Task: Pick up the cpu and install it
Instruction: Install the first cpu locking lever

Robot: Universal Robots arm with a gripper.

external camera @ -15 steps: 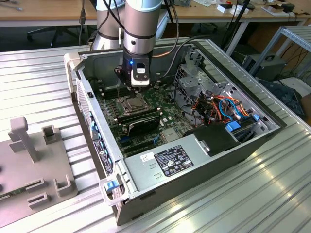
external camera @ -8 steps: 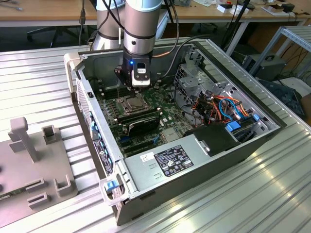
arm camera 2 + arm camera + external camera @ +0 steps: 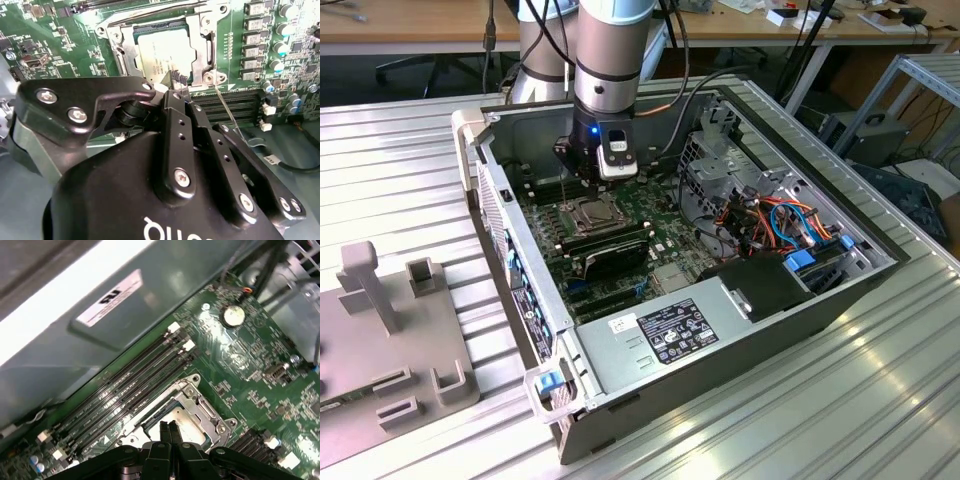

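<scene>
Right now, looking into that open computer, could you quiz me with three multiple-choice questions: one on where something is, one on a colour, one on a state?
1. Where does the cpu lie?
A) in the socket on the motherboard
B) on the table outside the case
C) on the power supply

2. What colour is the motherboard?
A) red
B) green
C) white

3. How do the fingers of the gripper stand?
A) spread wide
B) clamped on a cable
C) shut together, holding nothing

Answers:
1 A: in the second wrist view its silver-grey top sits inside the socket's metal frame.
2 B: the board is green in both wrist views.
3 C: in the first wrist view the fingertips meet over the cpu with nothing between them.
</scene>
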